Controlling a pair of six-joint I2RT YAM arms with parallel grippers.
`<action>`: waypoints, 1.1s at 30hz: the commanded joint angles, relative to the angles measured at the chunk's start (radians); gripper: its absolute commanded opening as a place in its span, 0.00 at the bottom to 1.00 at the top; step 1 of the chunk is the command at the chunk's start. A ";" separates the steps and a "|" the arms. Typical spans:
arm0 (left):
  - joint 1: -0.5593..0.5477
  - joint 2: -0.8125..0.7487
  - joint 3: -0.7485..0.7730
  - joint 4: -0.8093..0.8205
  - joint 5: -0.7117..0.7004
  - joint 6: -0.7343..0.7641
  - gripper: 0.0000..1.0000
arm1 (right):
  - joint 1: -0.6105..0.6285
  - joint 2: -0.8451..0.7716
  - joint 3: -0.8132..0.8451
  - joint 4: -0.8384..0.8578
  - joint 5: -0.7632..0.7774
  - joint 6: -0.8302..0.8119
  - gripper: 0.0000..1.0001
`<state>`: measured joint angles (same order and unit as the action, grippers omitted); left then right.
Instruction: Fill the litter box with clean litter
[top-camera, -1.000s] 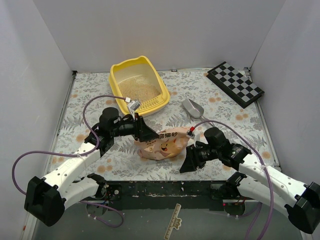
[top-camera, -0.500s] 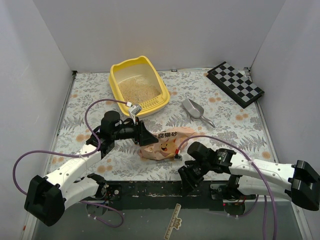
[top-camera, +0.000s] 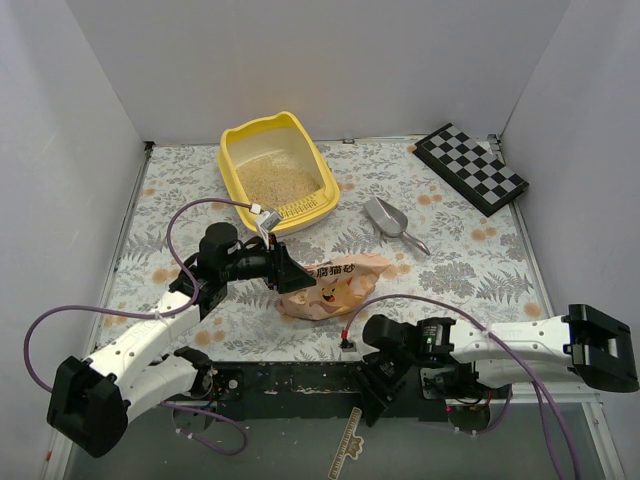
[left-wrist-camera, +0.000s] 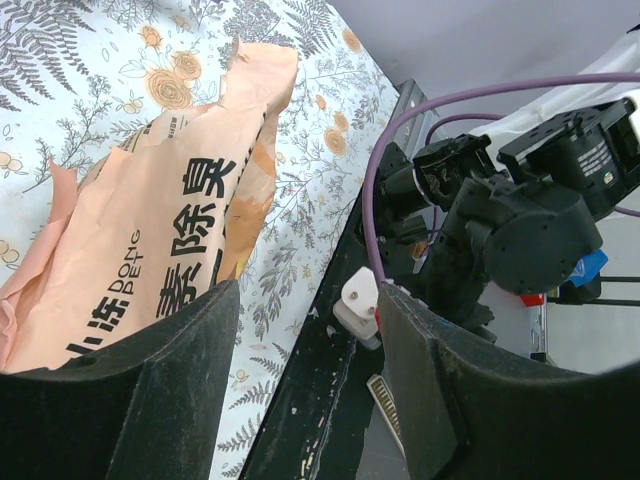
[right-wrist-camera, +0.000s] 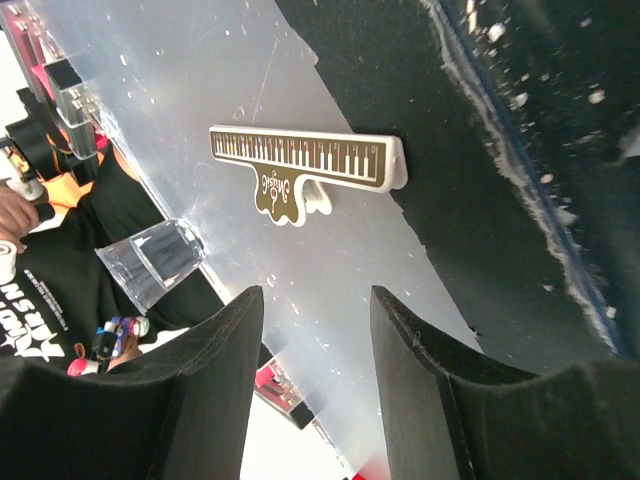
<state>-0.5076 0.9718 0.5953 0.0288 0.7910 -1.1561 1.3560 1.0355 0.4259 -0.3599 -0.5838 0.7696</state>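
Note:
The yellow litter box (top-camera: 318, 168) stands at the back left of the table, with pale beige clean litter (top-camera: 275, 182) in it. A crinkled orange-pink bag (top-camera: 330, 285) lies flat near the front middle; it also shows in the left wrist view (left-wrist-camera: 150, 230). My left gripper (top-camera: 296, 274) is open and empty at the bag's left end; in its wrist view (left-wrist-camera: 305, 330) the jaws stand apart with nothing between them. My right gripper (top-camera: 372, 398) is open and empty, down past the table's front edge; its wrist view (right-wrist-camera: 318, 330) shows the clear panel below.
A silver metal scoop (top-camera: 388, 221) lies right of the litter box. A black-and-white checkered board (top-camera: 470, 167) leans at the back right. A piano-key ruler (right-wrist-camera: 305, 165) lies on the clear panel below the table's black front edge (top-camera: 300, 375).
My right arm has swung from beside the bag down past the table's front edge. My left gripper has stayed at the bag's left end.

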 joint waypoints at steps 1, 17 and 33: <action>0.004 -0.033 -0.011 -0.001 -0.010 0.016 0.57 | 0.084 0.038 -0.042 0.183 0.038 0.140 0.55; 0.004 -0.038 -0.012 -0.003 0.001 0.015 0.59 | 0.192 0.244 -0.038 0.455 0.099 0.263 0.55; 0.004 -0.041 -0.014 -0.007 0.007 0.016 0.61 | 0.258 0.284 -0.010 0.450 0.067 0.270 0.40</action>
<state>-0.5076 0.9558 0.5949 0.0219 0.7898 -1.1553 1.5963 1.3167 0.3786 0.0788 -0.5030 1.0313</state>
